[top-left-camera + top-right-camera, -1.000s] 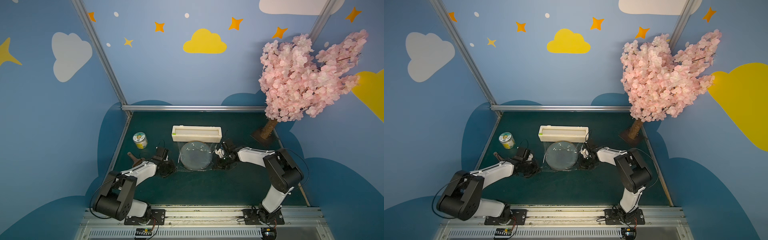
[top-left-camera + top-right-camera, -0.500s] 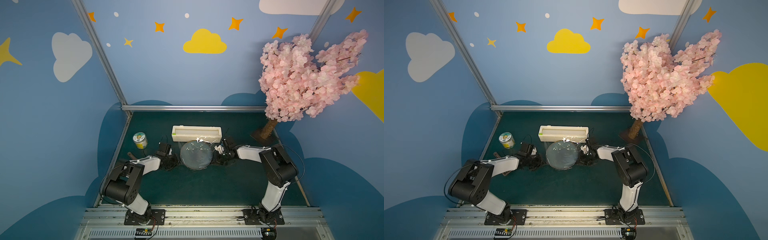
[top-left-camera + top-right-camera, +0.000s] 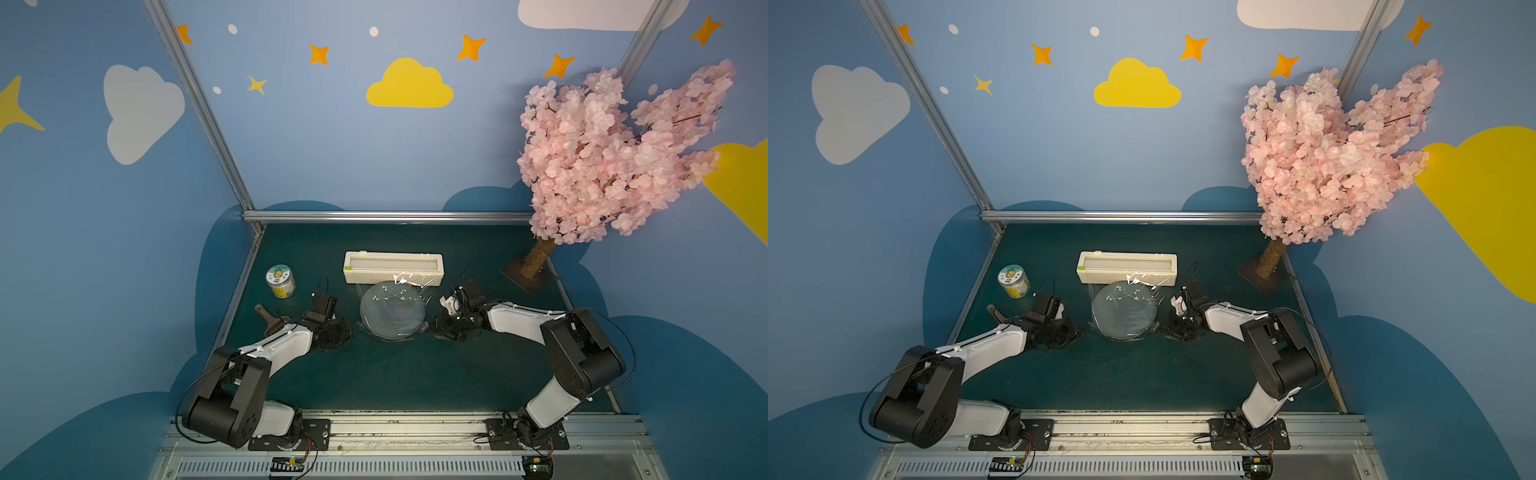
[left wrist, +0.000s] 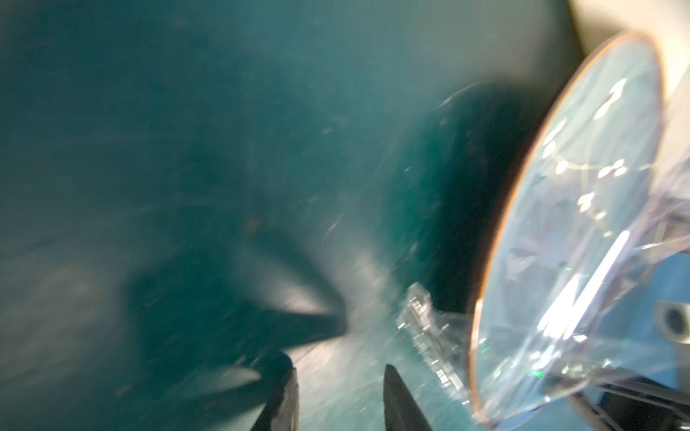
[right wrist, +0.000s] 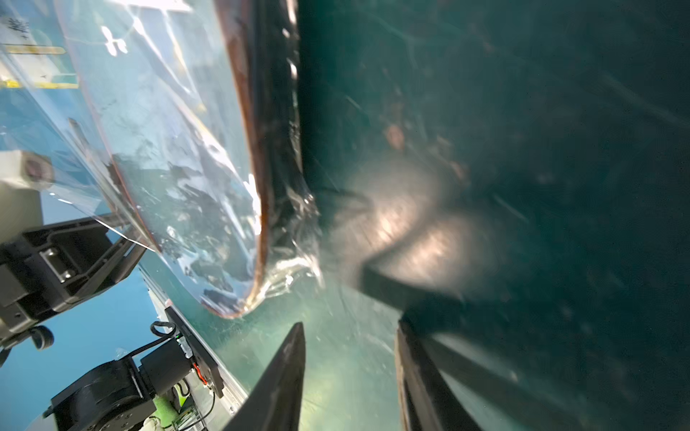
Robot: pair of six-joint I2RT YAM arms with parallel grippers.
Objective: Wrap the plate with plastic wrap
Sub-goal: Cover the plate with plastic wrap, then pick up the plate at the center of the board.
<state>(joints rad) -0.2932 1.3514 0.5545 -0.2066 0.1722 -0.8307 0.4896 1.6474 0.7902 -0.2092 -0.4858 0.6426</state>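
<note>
- Plate (image 3: 392,309), draped in plastic wrap (image 3: 409,277), lies between your pincers, just beside each.
- Left pincer (image 4: 339,377) and right pincer (image 5: 351,336): jaws apart, empty, likely flanking to tuck edges.

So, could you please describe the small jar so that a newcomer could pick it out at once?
On the green table, find the long cream dispenser box near the back. The jar stands apart from its end away from the pink tree. It alone is a small upright cylinder with a yellow label and green-and-white lid.
</note>
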